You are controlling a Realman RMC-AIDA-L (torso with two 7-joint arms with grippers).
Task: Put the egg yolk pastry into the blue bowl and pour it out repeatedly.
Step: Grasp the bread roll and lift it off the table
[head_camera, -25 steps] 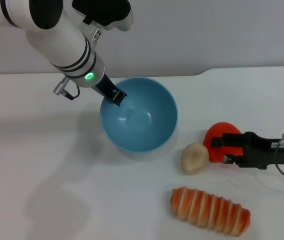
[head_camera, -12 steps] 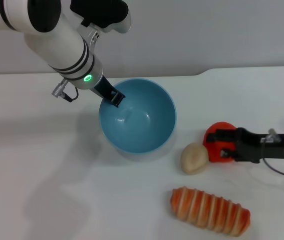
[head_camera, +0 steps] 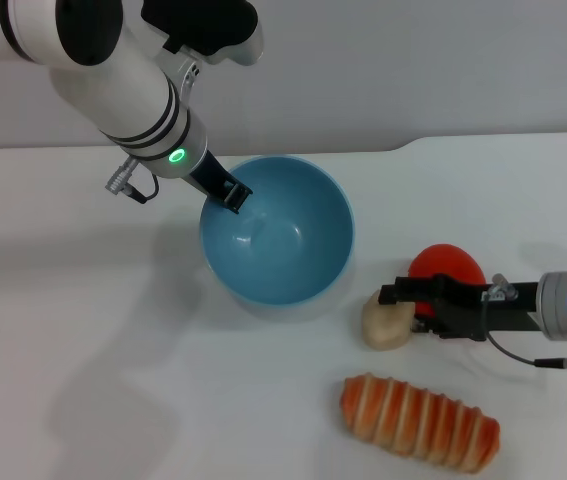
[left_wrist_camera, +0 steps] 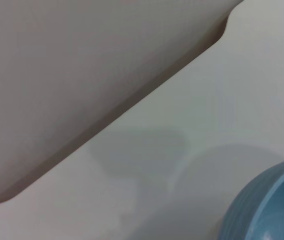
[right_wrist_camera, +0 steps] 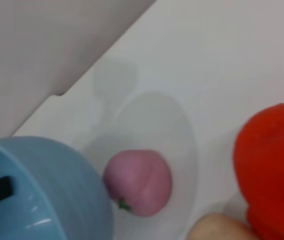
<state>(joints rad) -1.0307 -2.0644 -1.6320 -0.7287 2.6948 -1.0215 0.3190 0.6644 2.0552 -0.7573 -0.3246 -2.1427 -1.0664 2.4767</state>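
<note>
Orange-striped bread loaf (head_camera: 419,422) lies nearest on the white table (head_camera: 83,330), toward the right side. Just beyond it the egg yolk pastry (head_camera: 387,319) sits on the table, outside the bowl, with a red fruit (head_camera: 447,267) close behind it to the right. The right gripper (head_camera: 395,296) reaches in low from the right edge, its black fingertips over the top of the pastry and in front of the fruit; the fingers are spread. Farther back, the blue bowl (head_camera: 277,242) is held up off the table and holds nothing. The left gripper (head_camera: 233,193) comes down from the upper left and pinches the bowl's far left rim, one dark finger inside the wall. In the right wrist view a pink ball (right_wrist_camera: 138,182) with a green mark rests on the table just beside the bowl's outer wall, with the fruit and a sliver of the pastry near it.
</note>
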